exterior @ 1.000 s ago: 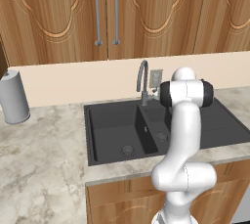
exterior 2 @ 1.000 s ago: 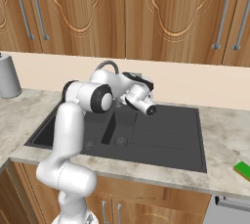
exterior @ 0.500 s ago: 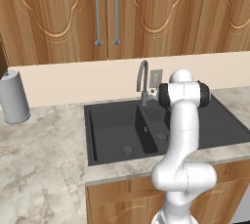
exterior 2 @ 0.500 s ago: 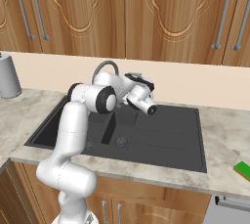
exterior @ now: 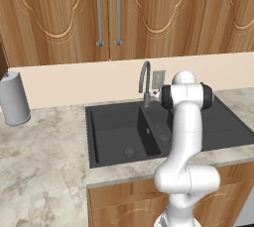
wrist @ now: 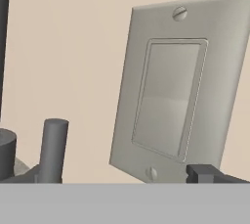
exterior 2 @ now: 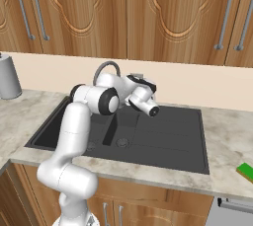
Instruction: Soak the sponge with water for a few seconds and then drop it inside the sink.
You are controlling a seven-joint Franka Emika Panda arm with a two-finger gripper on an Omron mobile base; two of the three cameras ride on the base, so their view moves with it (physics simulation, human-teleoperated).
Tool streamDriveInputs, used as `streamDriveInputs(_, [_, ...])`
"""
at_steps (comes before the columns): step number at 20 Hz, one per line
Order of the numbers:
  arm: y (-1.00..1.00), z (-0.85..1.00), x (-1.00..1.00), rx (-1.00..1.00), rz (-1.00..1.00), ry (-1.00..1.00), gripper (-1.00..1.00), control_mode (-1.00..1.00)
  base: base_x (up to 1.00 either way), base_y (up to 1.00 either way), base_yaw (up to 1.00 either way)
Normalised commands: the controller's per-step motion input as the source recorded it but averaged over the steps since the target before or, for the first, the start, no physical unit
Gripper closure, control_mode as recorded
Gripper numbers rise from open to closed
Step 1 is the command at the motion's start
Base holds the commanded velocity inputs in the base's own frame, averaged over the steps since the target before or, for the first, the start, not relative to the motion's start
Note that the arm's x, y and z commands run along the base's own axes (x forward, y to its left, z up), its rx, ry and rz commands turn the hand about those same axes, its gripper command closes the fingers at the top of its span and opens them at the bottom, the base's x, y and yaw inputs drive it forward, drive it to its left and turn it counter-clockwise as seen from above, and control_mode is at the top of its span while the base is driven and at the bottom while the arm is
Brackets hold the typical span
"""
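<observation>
While my gripper (exterior 2: 154,112) sits up behind the sink (exterior 2: 188,148), close to the back wall by the faucet (exterior 2: 105,69), the sponge (exterior 2: 245,171) lies well apart from it, far off to the robot's right on the marble counter (exterior 2: 225,180), near the front edge and just past the sink's right rim. That is the relation I have to close: from the jaws the sponge is right and toward me, out of the basin altogether. Only a green corner of it shows at the picture's edge, so I cannot judge its long axis.

Going left to right in the left base view: a grey canister (exterior: 14,98) stands on the counter, then the large deep basin (exterior: 114,134), then the smaller basin beside it, partly behind my arm. Both basins look empty, and I see no water at the spout.

The hand view faces a grey wall plate (wrist: 180,86), with the faucet's lever (wrist: 52,149) at lower left. My jaws stand wide apart, holding nothing.
</observation>
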Motion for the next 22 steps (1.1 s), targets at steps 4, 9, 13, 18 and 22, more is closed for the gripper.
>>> streamDriveInputs(4, [-0.31,-0.04,0.19,0.00,-0.11,0.00,-1.00,-1.00,0.00,0.00,0.00])
streamDriveInputs(9, [-0.39,0.00,0.11,0.02,-0.19,-0.01,-1.00,-1.00,0.00,0.00,0.00])
streamDriveInputs(13, [-0.54,0.00,0.00,0.05,-0.18,-0.03,-1.00,-1.00,0.00,0.00,0.00])
streamDriveInputs(18, [-0.59,0.07,0.00,0.10,-0.09,-0.08,-1.00,-1.00,0.00,0.00,0.00])
streamDriveInputs(22, [-0.55,0.08,0.00,0.11,-0.07,-0.08,-1.00,-1.00,0.00,0.00,0.00])
